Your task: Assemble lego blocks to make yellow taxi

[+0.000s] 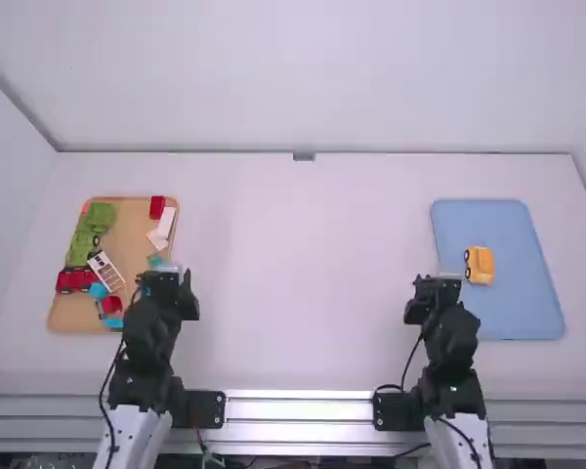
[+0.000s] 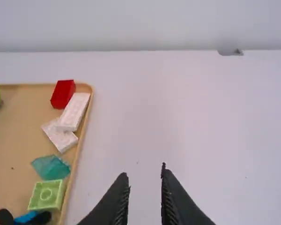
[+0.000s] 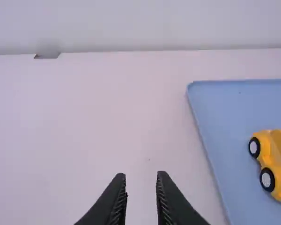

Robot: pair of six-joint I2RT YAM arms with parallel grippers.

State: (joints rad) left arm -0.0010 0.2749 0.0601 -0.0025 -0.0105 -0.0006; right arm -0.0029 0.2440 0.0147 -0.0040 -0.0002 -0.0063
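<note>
On the white desk [image 1: 313, 283], the blue tray [image 1: 513, 320] held the yellow taxi [image 1: 481, 265], presumably light, rigid and slick, best gripped across its sides above the wheels [image 3: 267, 179]; left hand [image 2: 144, 172] and right hand [image 3: 141, 175] were nearly closed.

Shows red vehicle [image 1: 75, 280] beside white ladder piece [image 1: 105, 272] in tan tray [image 1: 129, 234], with green blocks [image 1: 81, 246] farther back; shows grey fitting [image 1: 304, 156] at table's [image 1: 303, 283] back edge.

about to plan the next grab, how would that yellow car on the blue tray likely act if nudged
The yellow car will probably roll rather than slide, as black wheels show along its side. Its body looks like hard plastic, so it should stay stiff. Sitting low and wide, it seems unlikely to tip.
</note>
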